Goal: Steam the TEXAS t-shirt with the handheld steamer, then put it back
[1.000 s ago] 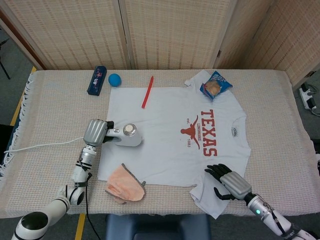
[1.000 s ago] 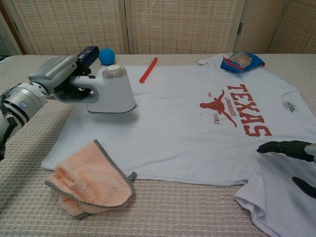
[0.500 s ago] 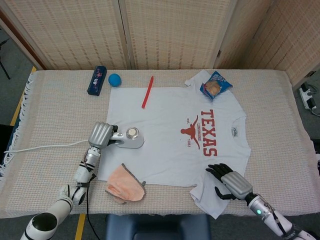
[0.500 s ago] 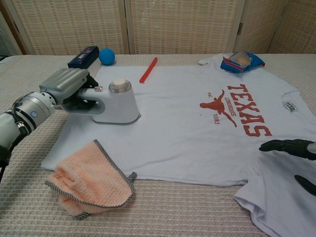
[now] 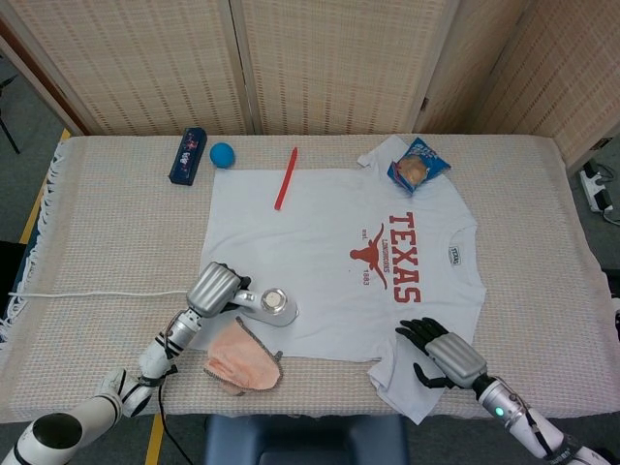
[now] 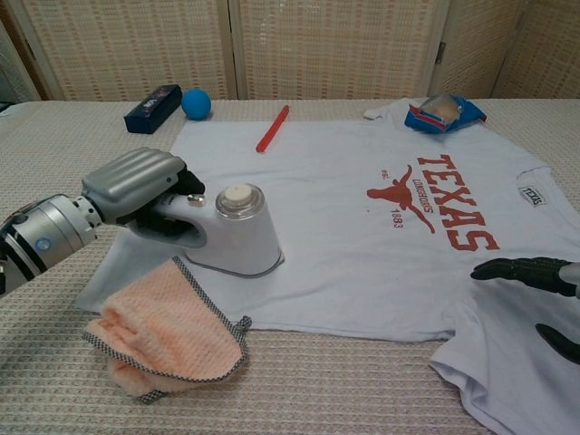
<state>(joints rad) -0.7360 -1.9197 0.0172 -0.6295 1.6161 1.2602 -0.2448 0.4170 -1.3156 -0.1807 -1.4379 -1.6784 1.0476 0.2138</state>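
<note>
The white TEXAS t-shirt (image 5: 339, 257) (image 6: 362, 227) lies spread flat on the table, its red print toward the right. My left hand (image 5: 215, 288) (image 6: 136, 186) grips the handle of the white handheld steamer (image 5: 274, 307) (image 6: 237, 234), which stands on the shirt's lower left part, just above the orange cloth. My right hand (image 5: 444, 354) (image 6: 535, 285) rests on the shirt's folded lower right sleeve with dark fingers spread and holds nothing.
An orange cloth (image 5: 242, 356) (image 6: 163, 331) lies at the shirt's lower left hem. A red pen (image 5: 286, 177) (image 6: 272, 128) and a snack bag (image 5: 418, 167) (image 6: 444, 111) lie on the shirt's far edge. A blue ball (image 5: 222, 154), a dark box (image 5: 188, 155) and the steamer's white cord (image 5: 87, 294) lie to the left.
My left hand has slid the steamer toward the near edge and to the right across the shirt, close to the orange cloth. The right hand has barely moved.
</note>
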